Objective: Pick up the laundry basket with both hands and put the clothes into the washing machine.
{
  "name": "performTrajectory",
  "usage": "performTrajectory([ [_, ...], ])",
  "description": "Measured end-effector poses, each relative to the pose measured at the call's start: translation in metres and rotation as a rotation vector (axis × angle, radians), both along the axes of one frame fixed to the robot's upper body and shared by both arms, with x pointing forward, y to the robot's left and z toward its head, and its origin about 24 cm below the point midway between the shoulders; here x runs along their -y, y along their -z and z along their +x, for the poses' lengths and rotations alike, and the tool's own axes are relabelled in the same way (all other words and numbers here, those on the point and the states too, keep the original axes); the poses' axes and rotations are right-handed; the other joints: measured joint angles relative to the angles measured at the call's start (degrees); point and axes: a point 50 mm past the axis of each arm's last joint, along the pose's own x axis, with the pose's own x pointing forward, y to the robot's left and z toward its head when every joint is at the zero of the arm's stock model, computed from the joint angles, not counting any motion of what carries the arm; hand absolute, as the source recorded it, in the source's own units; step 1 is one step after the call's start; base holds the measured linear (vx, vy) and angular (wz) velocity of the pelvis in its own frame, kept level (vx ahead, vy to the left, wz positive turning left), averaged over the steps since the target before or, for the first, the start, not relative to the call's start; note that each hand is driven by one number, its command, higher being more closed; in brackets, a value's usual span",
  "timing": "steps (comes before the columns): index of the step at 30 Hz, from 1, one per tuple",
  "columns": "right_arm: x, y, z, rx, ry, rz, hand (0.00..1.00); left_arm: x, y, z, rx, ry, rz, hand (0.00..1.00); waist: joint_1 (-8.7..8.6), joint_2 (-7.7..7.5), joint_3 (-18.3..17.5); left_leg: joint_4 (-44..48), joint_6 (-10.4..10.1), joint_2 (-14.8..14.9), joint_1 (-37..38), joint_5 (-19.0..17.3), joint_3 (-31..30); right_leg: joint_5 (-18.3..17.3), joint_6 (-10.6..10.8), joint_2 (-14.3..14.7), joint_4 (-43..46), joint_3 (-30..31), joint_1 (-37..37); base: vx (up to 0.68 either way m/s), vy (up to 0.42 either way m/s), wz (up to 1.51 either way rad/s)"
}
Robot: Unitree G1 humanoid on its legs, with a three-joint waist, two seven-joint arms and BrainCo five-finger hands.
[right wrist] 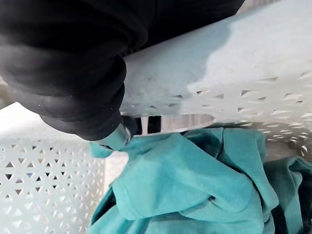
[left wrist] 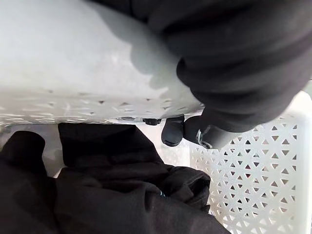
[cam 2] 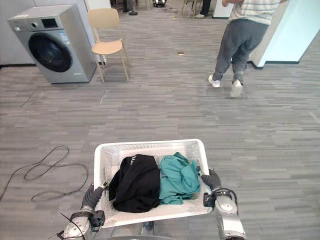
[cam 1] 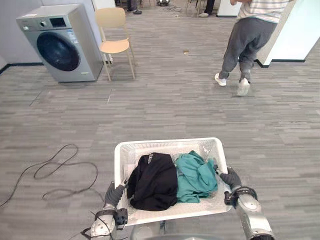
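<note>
Laundry basket (cam 1: 150, 145), loaded with clothes (cam 1: 155, 182), is riding between the left hand (cam 1: 114, 194) and right hand (cam 1: 230, 177), each clamping a side rim, with the walk to the distant washing machine (cam 1: 60, 45) seemingly coming next.

In the laundry basket (cam 1: 167, 143) two pieces lie side by side and touching: the left garment (cam 1: 152, 182) and the right garment (cam 1: 196, 177). The left hand (cam 1: 115, 194) clasps the basket's left rim, the right hand (cam 1: 231, 178) its right rim. On the floor (cam 1: 165, 105) far beyond the basket, the washing machine (cam 1: 60, 42) stands to the left, the chair (cam 1: 115, 42) less far left, and a person (cam 1: 247, 40) to the right.
</note>
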Motion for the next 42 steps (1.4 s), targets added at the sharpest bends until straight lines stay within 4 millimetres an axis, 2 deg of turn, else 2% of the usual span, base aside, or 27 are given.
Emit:
performTrajectory([
  [1, -0.007, 0.003, 0.004, -0.010, -0.006, 0.024, 1.00, -0.004, 0.001, -0.004, -0.009, -0.010, 0.010, 1.00, 0.71, -0.30, 1.1, 9.0, 1.4, 1.1, -0.6, -2.3, 1.4, 3.7, 3.1, 0.3, 9.2, 2.9, -1.3, 0.79, 0.288, -0.06],
  [2, -0.012, 0.005, 0.000, -0.010, 0.001, 0.043, 1.00, -0.005, -0.002, -0.003, -0.002, 0.010, 0.028, 1.00, 0.48, -1.41, 1.5, 6.9, -1.5, -2.2, 0.8, -4.1, 1.9, 8.6, 9.0, -0.4, 23.2, 3.0, -5.2, 0.68, 0.293, -0.15],
  [3, -0.010, 0.005, -0.005, -0.010, 0.000, 0.036, 1.00, -0.005, -0.003, -0.005, 0.001, 0.015, 0.031, 1.00, 0.51, -2.14, 0.8, 0.4, 0.0, -2.5, 4.2, -3.7, 2.2, 11.4, 14.4, -0.9, 31.8, 3.3, -8.2, 0.49, 0.247, 0.11],
  [4, -0.019, 0.008, -0.006, -0.018, -0.001, 0.063, 1.00, -0.013, -0.004, -0.005, -0.004, 0.019, 0.068, 1.00, -0.33, -5.30, 0.8, 0.0, 0.3, -5.3, 7.6, -6.3, 3.5, 13.5, 13.7, -4.0, 46.5, 3.9, -15.0, 0.52, 0.130, 0.09],
  [5, -0.020, 0.009, -0.008, -0.020, 0.000, 0.069, 1.00, -0.015, -0.006, -0.003, -0.001, 0.022, 0.074, 1.00, -0.58, -5.94, 0.9, -1.3, -0.2, -6.3, 10.9, -8.0, 3.5, 13.3, 12.8, -5.3, 52.3, 2.9, -19.2, 0.55, 0.091, 0.06],
  [6, -0.020, 0.009, -0.008, -0.021, 0.004, 0.070, 1.00, -0.014, -0.005, -0.004, -0.004, 0.025, 0.071, 1.00, -0.75, -5.20, 1.2, -2.9, 0.1, -6.2, 14.6, -8.8, 3.2, 12.4, 11.2, -5.9, 54.3, 1.3, -22.5, 0.72, 0.069, 0.02],
  [7, -0.018, 0.006, -0.011, -0.009, 0.013, 0.067, 1.00, -0.012, -0.007, -0.002, 0.005, 0.037, 0.069, 1.00, -1.52, -3.66, 1.6, -6.9, -0.5, -5.9, 20.4, -9.3, 1.9, 9.5, 8.3, -6.3, 52.2, -1.9, -27.1, 0.58, 0.069, 0.05],
  [8, -0.019, 0.004, -0.012, 0.003, 0.017, 0.070, 1.00, -0.011, -0.009, -0.001, 0.016, 0.041, 0.071, 1.00, -1.69, -3.09, 1.8, -8.4, -0.6, -5.7, 22.5, -9.4, 1.2, 8.2, 7.4, -6.3, 49.9, -3.1, -28.7, 0.69, 0.063, 0.25],
  [10, -0.013, -0.004, -0.012, 0.044, 0.043, 0.062, 1.00, -0.008, -0.015, 0.007, 0.051, 0.057, 0.070, 1.00, -2.97, -1.26, 2.2, -12.1, -1.9, -4.6, 27.6, -10.1, -0.8, 6.3, 5.4, -6.5, 35.6, -8.2, -31.7, 0.50, -0.008, 0.41],
  [12, -0.010, -0.012, -0.012, 0.082, 0.073, 0.059, 1.00, -0.006, -0.022, 0.019, 0.095, 0.075, 0.072, 1.00, -3.05, -1.02, 1.9, -11.6, -4.6, -3.7, 31.2, -12.9, -2.8, 10.3, 2.6, -6.5, 9.3, -12.4, -31.2, 0.57, -0.092, 0.55],
  [13, -0.010, -0.015, -0.011, 0.096, 0.074, 0.056, 1.00, -0.006, -0.024, 0.020, 0.103, 0.075, 0.074, 1.00, -3.09, -1.17, 1.9, -11.2, -5.1, -3.7, 32.2, -14.3, -3.2, 12.0, 1.6, -6.4, 5.2, -12.2, -31.3, 0.70, -0.199, 0.65],
  [14, -0.009, -0.018, -0.013, 0.108, 0.074, 0.049, 1.00, -0.005, -0.026, 0.020, 0.112, 0.076, 0.073, 1.00, -3.25, -1.86, 1.3, -9.8, -5.6, -3.5, 35.1, -18.5, -5.0, 14.7, 0.0, -6.5, 3.0, -11.3, -31.5, 0.60, -0.217, 0.64],
  [15, -0.009, -0.017, -0.015, 0.103, 0.075, 0.048, 1.00, -0.005, -0.025, 0.019, 0.108, 0.076, 0.073, 1.00, -3.50, -1.61, 0.8, -9.7, -6.4, -2.8, 36.5, -20.5, -5.4, 15.6, -0.6, -6.4, 4.4, -11.0, -31.4, 0.76, -0.298, 0.98],
  [16, -0.010, -0.014, -0.020, 0.084, 0.077, 0.053, 1.00, -0.006, -0.023, 0.013, 0.091, 0.067, 0.069, 1.00, -4.50, -1.33, -0.7, -6.4, -8.0, -1.2, 38.4, -23.0, -6.5, 19.3, -0.3, -5.7, 9.8, -11.5, -31.0, 0.56, -0.236, 0.81],
  [17, -0.010, -0.013, -0.021, 0.078, 0.076, 0.051, 1.00, -0.005, -0.020, 0.011, 0.081, 0.059, 0.062, 1.00, -4.73, -0.69, -0.8, 0.2, -8.4, -0.3, 36.6, -23.1, -7.6, 17.6, 0.3, -5.1, 12.6, -12.0, -30.5, 0.78, -0.392, 0.59],
  [18, -0.007, -0.015, -0.021, 0.081, 0.049, 0.023, 1.00, -0.002, -0.016, 0.004, 0.063, 0.032, 0.036, 1.00, -3.79, 2.61, -1.3, 20.4, -10.4, 4.5, 28.0, -16.5, -8.1, 13.7, -1.1, -1.4, 13.9, -13.4, -28.2, 0.62, -0.299, -0.11],
  [19, -0.007, -0.019, -0.018, 0.096, 0.030, 0.013, 1.00, -0.001, -0.015, 0.003, 0.060, 0.014, 0.022, 1.00, -2.37, 3.72, -1.5, 29.5, -9.4, 6.8, 23.7, -7.9, -7.8, 12.6, -2.4, 0.8, 13.2, -12.9, -26.9, 0.71, -0.286, -0.69],
  [20, -0.006, -0.021, -0.014, 0.106, 0.026, 0.007, 1.00, 0.000, -0.013, 0.000, 0.052, 0.002, 0.010, 1.00, -1.10, 4.51, -1.1, 37.3, -10.0, 8.4, 18.4, -1.1, -8.0, 12.0, -3.3, 2.9, 10.9, -12.2, -24.6, 0.59, -0.121, -0.66],
  [23, -0.003, -0.016, -0.018, 0.082, 0.055, 0.003, 1.00, 0.002, -0.009, 0.001, 0.039, 0.013, 0.005, 1.00, -1.58, 4.14, -0.5, 35.9, -9.5, 8.2, 11.4, -7.9, -7.3, 12.2, -3.4, 3.3, 4.0, -11.6, -18.1, 0.53, -0.109, -0.19],
  [25, -0.003, -0.012, -0.019, 0.064, 0.060, 0.005, 1.00, 0.002, -0.002, 0.001, 0.014, 0.011, -0.001, 1.00, -1.42, 2.38, 0.5, 21.4, -8.7, 8.0, 10.9, -11.7, -3.8, 12.4, -3.3, 2.3, -1.0, -10.1, -12.0, 0.49, -0.057, -0.28],
  [27, 0.000, -0.006, -0.022, 0.042, 0.062, -0.002, 1.00, 0.005, 0.003, -0.002, -0.002, 0.014, -0.010, 1.00, -1.31, 2.06, 0.3, -0.9, -9.1, 6.0, 13.5, -9.0, -5.0, 12.3, -3.1, 1.8, -1.7, -8.9, -10.6, 0.42, 0.072, -0.52],
  [28, -0.001, -0.002, -0.019, 0.025, 0.061, 0.004, 1.00, 0.005, 0.007, -0.003, -0.017, 0.016, -0.010, 1.00, -1.24, 2.54, 0.1, -7.4, -8.4, 6.0, 15.2, -3.3, -5.0, 11.3, -1.5, 1.6, -1.5, -7.5, -9.4, 0.42, 0.127, -0.61],
  [32, -0.009, 0.005, -0.033, -0.008, 0.099, 0.047, 1.00, -0.001, 0.008, -0.006, -0.035, 0.038, 0.018, 1.00, -1.82, -2.12, -1.2, -13.5, -8.2, 2.9, 19.9, -3.3, -1.4, 11.4, 0.2, -2.1, -1.8, -6.9, -8.7, 0.32, 0.106, -0.24],
  [34, -0.008, 0.004, -0.037, -0.006, 0.103, 0.044, 1.00, 0.000, 0.008, -0.006, -0.036, 0.042, 0.016, 1.00, -1.73, -2.52, -1.4, -14.1, -8.2, 2.3, 20.7, -3.3, -0.8, 11.8, 0.9, -2.9, -1.9, -6.9, -8.4, 0.15, 0.069, -0.07],
  [35, 0.000, 0.015, -0.054, -0.064, 0.121, 0.047, 1.00, 0.008, 0.016, -0.010, -0.074, 0.071, 0.002, 1.00, -2.94, -2.82, -2.8, -26.0, -7.7, 0.2, 23.0, 4.1, -1.3, 12.7, 2.3, -3.5, -8.7, -8.3, -8.6, 0.07, 0.034, -0.03],
  [39, 0.000, 0.015, -0.054, -0.065, 0.121, 0.047, 1.00, 0.007, 0.017, -0.011, -0.080, 0.070, 0.002, 1.00, -2.94, -2.71, -2.7, -26.2, -7.7, 0.2, 23.2, 4.1, -1.2, 12.6, 2.3, -3.5, -8.9, -8.3, -8.7, 0.00, 0.000, -0.02],
  [42, 0.000, 0.028, -0.064, -0.136, 0.135, 0.055, 1.00, 0.005, 0.031, -0.016, -0.142, 0.062, -0.010, 1.00, -3.00, -2.38, -4.0, -28.4, -7.6, 0.3, 23.6, 4.8, -0.5, 12.6, 2.4, -3.5, -10.1, -8.4, -8.9, 0.00, -0.003, -0.05],
])
